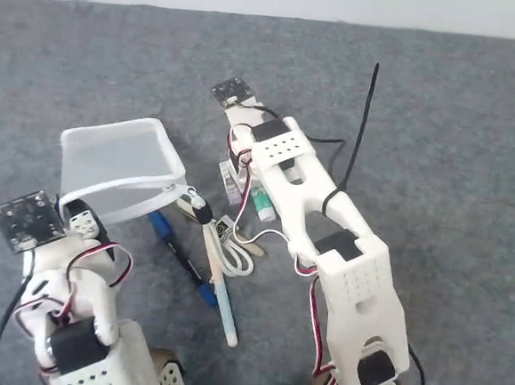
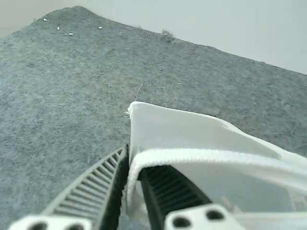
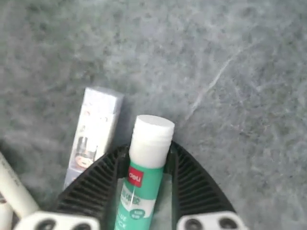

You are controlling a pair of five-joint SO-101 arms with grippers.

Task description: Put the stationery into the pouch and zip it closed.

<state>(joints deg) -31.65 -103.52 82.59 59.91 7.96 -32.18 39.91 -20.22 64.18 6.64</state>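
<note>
Left gripper [image 2: 133,165] is clamped on the rim of the pouch [image 2: 192,139], left of centre on the grey table [image 1: 441,127], holding the mouth up and open toward the right

Right gripper [image 3: 148,151] is closing on the glue stick [image 3: 152,132], fingers on both sides of the tube, just right of the pouch mouth. The stick looks like it is lying on the table, not lifted yet. Eraser [image 3: 96,129] is just beside it, apart from my fingers

Step in hand, as I read it: loading, first item. Blue pen [image 1: 181,258] and pale pen [image 1: 222,297] lie out on the near side of the mouth; zip not started

Next: lift the stick clear of the eraser, carry it left, drop it past the rim. Left must hold that rim steady or the mesh sags and the mouth closes
</note>
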